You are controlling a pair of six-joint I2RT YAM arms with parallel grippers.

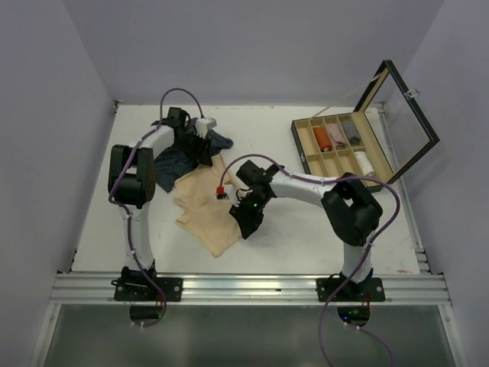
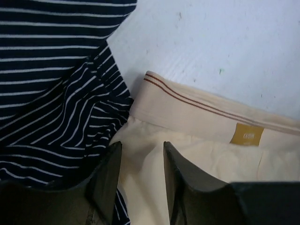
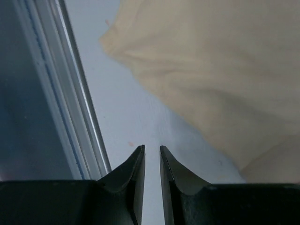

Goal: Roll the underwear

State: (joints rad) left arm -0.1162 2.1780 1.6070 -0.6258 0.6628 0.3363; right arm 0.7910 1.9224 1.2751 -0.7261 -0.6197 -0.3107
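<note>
Right gripper (image 3: 152,148) barely parted, empty, beside beige underwear (image 3: 225,70), left gripper (image 2: 141,146) parted over it

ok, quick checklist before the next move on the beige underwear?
1. left gripper over beige underwear: ok, jaws apart, near the waistband.
2. right gripper on cloth: not ok, over bare table beside the beige edge, holding nothing.
3. beige clear of navy underwear: not ok, they touch.
4. beige lying flat: not ok, creased.
5. box lid open: ok.
</note>
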